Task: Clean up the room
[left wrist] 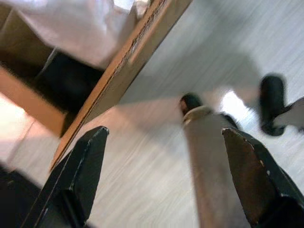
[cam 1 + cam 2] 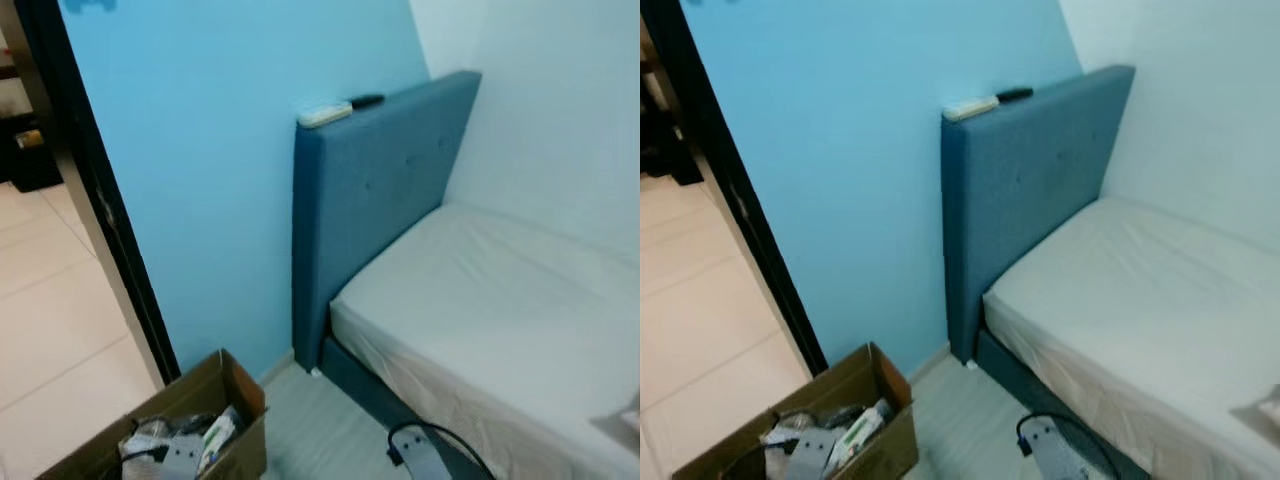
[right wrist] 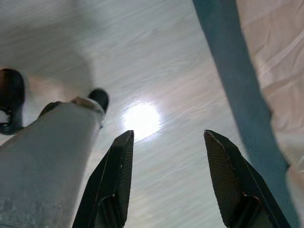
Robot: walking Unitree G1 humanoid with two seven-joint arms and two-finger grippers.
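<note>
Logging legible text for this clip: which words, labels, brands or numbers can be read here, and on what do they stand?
None can be read.
Cardboard box: dark print along its edge in the left wrist view, too blurred to read.
Packets inside the box: coloured markings, too small and blurred to read.
White remote and black remote on the blue headboard: no legible marking.

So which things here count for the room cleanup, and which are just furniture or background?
For the cleanup:
cardboard box holding junk
white remote on headboard
black remote beside it

Just there:
blue headboard
mattress
blue wall
</note>
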